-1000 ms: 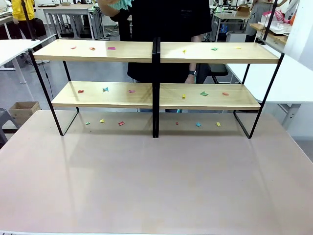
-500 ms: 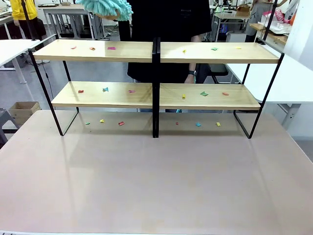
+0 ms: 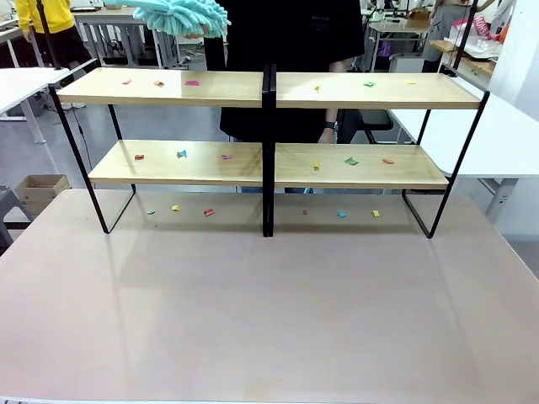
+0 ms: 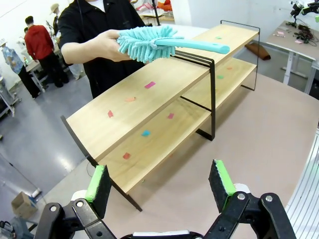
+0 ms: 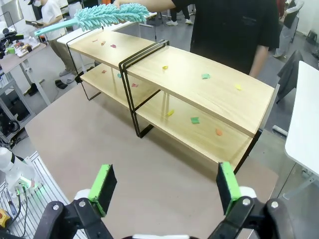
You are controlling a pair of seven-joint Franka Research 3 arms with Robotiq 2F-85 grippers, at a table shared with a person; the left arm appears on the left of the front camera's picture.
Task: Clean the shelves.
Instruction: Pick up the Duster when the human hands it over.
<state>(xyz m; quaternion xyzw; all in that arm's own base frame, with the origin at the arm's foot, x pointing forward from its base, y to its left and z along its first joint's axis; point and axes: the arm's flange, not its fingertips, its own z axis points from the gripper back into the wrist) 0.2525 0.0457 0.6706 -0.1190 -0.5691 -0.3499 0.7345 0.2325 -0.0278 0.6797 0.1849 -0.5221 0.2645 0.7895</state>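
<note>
The shelves (image 3: 168, 87) stand across the far half of the table, light-wood boards on a black frame, also seen as shelves (image 4: 149, 99) and shelves (image 5: 199, 84). Small coloured paper scraps (image 3: 192, 83) lie on both tiers and on the table under them. A person in black behind the rack holds a teal fluffy duster (image 3: 178, 15) by its head above the left top board; its handle points out in the duster (image 4: 149, 42) and duster (image 5: 102, 16). My left gripper (image 4: 160, 181) is open, high over the near table. My right gripper (image 5: 164, 184) is open too.
The pinkish table (image 3: 269, 311) stretches bare in front of the rack. White tables (image 3: 514, 135) flank it on both sides. A cardboard box (image 3: 38, 189) sits on the floor at the left. Other people stand far back.
The person has brought the teal duster down and leftward into view above the left top board. Neither gripper nor the scraps have moved.
</note>
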